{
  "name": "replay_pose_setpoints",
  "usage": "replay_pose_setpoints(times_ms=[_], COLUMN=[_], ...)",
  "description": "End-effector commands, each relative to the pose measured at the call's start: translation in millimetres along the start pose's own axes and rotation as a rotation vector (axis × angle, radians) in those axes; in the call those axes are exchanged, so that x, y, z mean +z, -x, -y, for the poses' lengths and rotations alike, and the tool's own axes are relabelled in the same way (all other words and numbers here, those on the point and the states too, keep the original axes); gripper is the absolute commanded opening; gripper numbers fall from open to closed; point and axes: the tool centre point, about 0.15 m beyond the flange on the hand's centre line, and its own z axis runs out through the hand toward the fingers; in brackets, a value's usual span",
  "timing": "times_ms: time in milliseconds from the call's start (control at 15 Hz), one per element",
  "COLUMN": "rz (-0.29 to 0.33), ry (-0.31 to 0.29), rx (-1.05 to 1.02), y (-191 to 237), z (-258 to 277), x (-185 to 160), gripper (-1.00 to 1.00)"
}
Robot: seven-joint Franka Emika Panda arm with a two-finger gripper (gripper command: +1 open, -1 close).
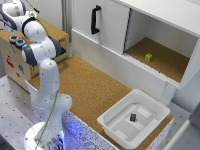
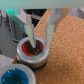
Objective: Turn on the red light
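Looking down from the wrist camera, the gripper (image 2: 37, 46) sits right over the red light (image 2: 32, 49), and one pale fingertip shows over the middle of the glossy dark-red cap, the other over the pale rim to its right. The fingers stand a little apart with nothing clamped between them, so the gripper is spread, not clenched. I cannot tell whether the tip over the cap touches it. The red light lies inside a pale grey ring with a dark base, and it rests on a cork surface (image 2: 65, 50). Just beside it, nearest the lens, the blue round cap (image 2: 12, 77) shows in its own ring, close to the red one but not touching it.

Switching to the exterior view, the white arm (image 1: 42, 65) rises from its base at the view's lower left and bends back toward a wooden box (image 1: 15, 62) at the far left; round buttons (image 1: 17, 41) are visible on top of that box, but the gripper itself is only partly visible. Further off, a cork countertop (image 1: 90, 85) runs across the middle. A white tray (image 1: 117, 122) sits on it toward the view's right, holding a small dark object (image 1: 133, 117). Farthest back, a white cabinet (image 1: 110, 30) with a black handle (image 1: 95, 20) stands open on the right, and a small yellow block (image 1: 148, 57) rests on its cork shelf.
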Motion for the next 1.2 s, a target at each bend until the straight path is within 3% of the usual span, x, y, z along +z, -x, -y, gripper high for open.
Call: replay_pose_setpoints(times_ms=[0,267,733,867,1133], rz=[0.19,0.215,0.142,0.142,0.172], ry=[-0.037,-0.056,-0.018,-0.005,-0.032], rx=[0.019,0.028,0.048,0.026,0.016], y=[-35.6,-36.8,-22.0,-23.0,-22.9], z=[-13.5,-14.2,-0.5,13.0,19.0], x=[12.5,29.5,-12.9,-17.9,-1.7], gripper=[-1.0,-1.0,-1.0,-1.0,-1.0])
